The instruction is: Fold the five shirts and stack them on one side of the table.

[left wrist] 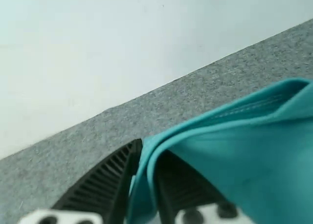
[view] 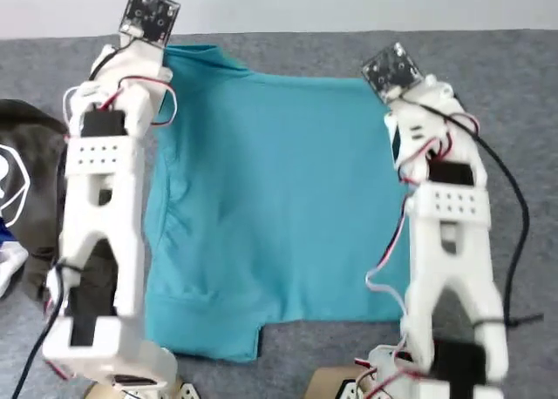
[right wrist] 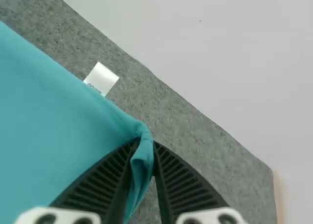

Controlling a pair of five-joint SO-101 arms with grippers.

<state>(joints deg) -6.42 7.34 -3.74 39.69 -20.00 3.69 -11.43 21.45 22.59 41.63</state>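
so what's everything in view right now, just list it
teal shirt: one, teal, spread mid-table between the arms
dark clothes: one heap, black with white print, table's left edge
white label: one, white, sticking out at the shirt's edge
table: one, grey felt-like top
wall: white, behind the table
left arm: one, white, left of the shirt
right arm: one, white, right of the shirt
left gripper: black fingers shut on a fold of shirt edge
right gripper: black fingers shut on a shirt corner

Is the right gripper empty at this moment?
No, the right gripper is clamped on a corner of the teal shirt.
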